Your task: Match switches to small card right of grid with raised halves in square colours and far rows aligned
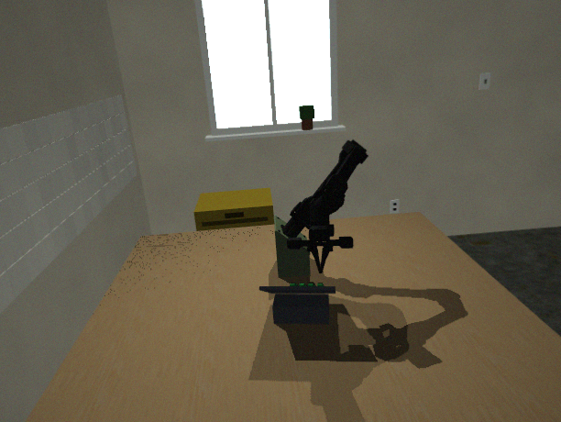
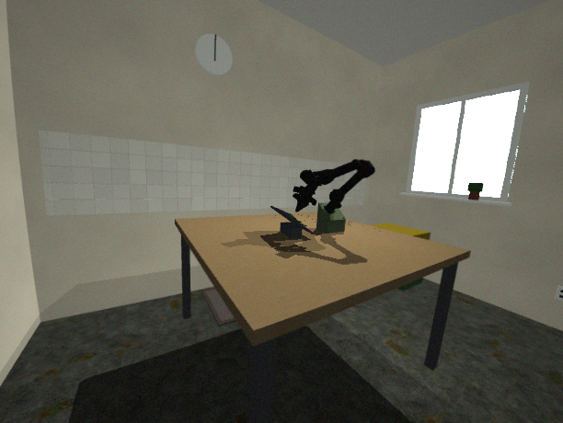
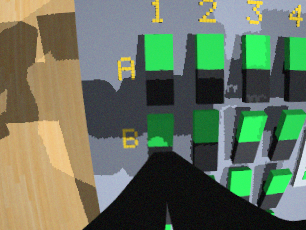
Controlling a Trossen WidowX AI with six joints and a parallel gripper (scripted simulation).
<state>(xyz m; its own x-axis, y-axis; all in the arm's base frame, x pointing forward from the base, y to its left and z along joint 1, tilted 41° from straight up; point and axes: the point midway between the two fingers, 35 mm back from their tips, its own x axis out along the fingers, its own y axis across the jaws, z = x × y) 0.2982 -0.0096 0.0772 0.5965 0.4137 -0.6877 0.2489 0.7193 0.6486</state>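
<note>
The switch panel [image 3: 107,122] [image 1: 275,289] [image 2: 287,215] is a grey tilted board on a dark block [image 1: 301,309]. The wrist view shows its left part, with yellow column numbers 1 to 4 and row letters A and B. Switches A1 [image 3: 160,69], A2 [image 3: 209,67], B1 [image 3: 160,130] and B2 [image 3: 205,134] each show a green far half and a dark near half. B3 [image 3: 249,135] and B4 [image 3: 286,131] show their green halves tilted up. My gripper [image 3: 163,162] [image 1: 319,269] [image 2: 300,208] is shut and empty, tips just below B1 in column 1. The card is out of view but for its edge.
The arm stands on a green pedestal [image 1: 293,261] [image 2: 330,222] just behind the panel. A yellow box [image 1: 234,208] [image 2: 400,228] sits beyond the table's far edge. A small potted plant [image 1: 306,117] stands on the window sill.
</note>
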